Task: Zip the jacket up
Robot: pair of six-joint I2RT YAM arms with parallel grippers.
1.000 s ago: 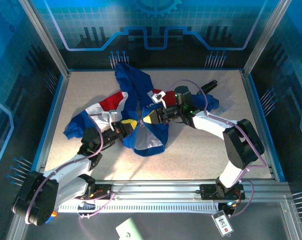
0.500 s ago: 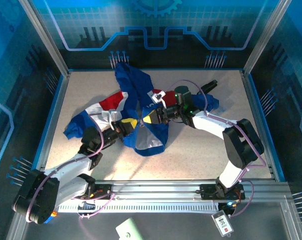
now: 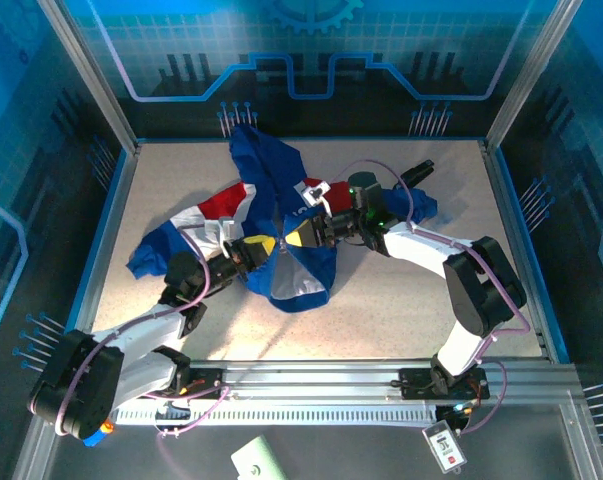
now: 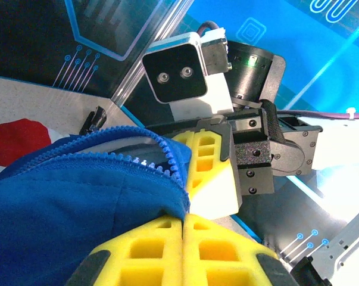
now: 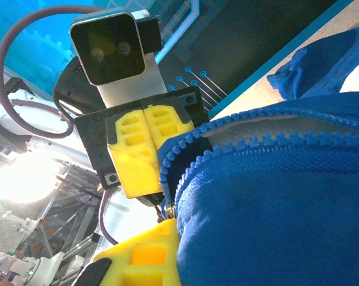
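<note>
Blue-toothed zipper edges (image 4: 137, 143) of the jacket (image 3: 271, 170), heaped mid-tabletop (image 3: 401, 300), are clenched by the left tool (image 3: 256, 247) and right tool (image 3: 299, 237), and are best drawn taut and aligned so the teeth can be meshed

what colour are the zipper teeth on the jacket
Blue, matching the jacket fabric; the zipper teeth show best in the right wrist view.

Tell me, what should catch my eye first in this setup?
First, the crumpled blue, red and white jacket in the middle of the table, with both arms reaching into it. There the left gripper and right gripper meet nose to nose, their bright yellow fingers each pinching a blue edge lined with zipper teeth.
</note>
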